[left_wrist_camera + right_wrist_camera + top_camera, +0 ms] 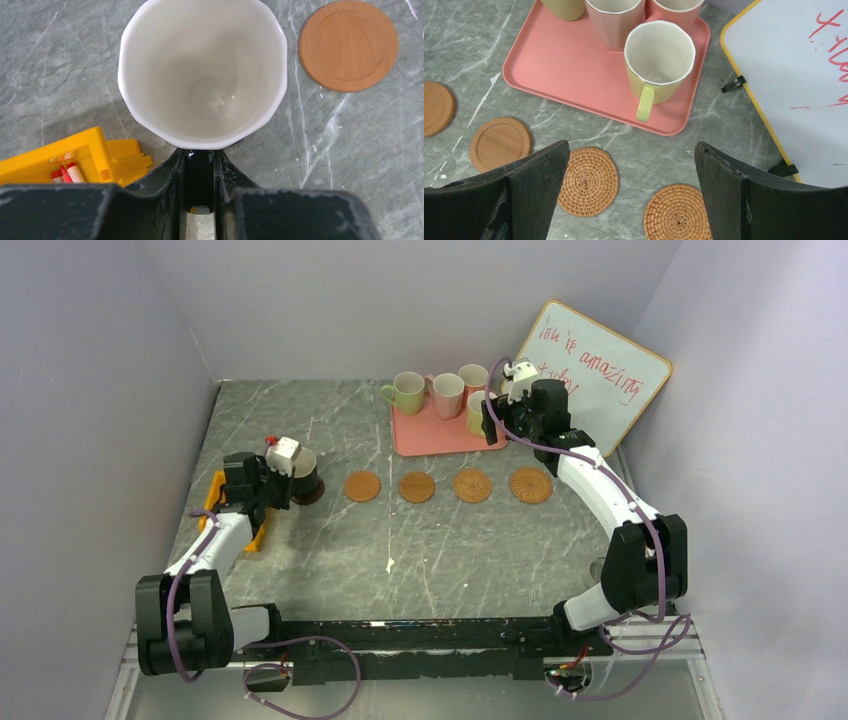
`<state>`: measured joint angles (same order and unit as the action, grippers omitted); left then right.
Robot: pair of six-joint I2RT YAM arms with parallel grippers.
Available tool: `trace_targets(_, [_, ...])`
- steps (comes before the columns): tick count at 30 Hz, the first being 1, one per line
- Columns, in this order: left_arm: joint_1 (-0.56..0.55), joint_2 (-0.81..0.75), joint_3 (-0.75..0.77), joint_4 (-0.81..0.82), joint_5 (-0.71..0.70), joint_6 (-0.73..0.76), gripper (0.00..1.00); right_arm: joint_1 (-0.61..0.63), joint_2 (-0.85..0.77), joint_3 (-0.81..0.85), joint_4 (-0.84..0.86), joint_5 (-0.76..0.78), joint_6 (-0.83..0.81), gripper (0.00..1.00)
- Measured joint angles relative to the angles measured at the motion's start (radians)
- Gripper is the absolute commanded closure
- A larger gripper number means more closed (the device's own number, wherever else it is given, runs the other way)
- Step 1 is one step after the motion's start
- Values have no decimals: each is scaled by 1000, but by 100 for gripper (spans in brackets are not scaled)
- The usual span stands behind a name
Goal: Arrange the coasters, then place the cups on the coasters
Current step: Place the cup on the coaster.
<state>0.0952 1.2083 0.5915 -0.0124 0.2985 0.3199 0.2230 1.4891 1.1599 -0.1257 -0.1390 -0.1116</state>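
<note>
My left gripper is shut on the handle of the dark brown cup, whose pale inside fills the left wrist view. The cup is over the dark brown coaster; contact cannot be told. To its right, a row of coasters lies on the table: two smooth tan ones and two woven ones. My right gripper hangs open and empty well above the handle of a pale green cup on the pink tray.
The tray also holds another green cup and two pink cups. A whiteboard leans at the back right. A yellow holder with markers lies at the left table edge beside my left arm.
</note>
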Motion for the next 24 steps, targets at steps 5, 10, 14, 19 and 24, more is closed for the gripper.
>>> trace_targets(5, [2,0,0,0,2,0,84,0,0,0,0,0,0,0])
trace_targets(10, [2,0,0,-1,3,0,84,0,0,0,0,0,0,0])
trace_targets(14, [3,0,0,-1,3,0,84,0,0,0,0,0,0,0])
trace_targets(19, [5,-4,0,-8,5,0,85,0,0,0,0,0,0,0])
trace_targets(24, [5,-5,0,-12,11,0,86,0,0,0,0,-1,0,0])
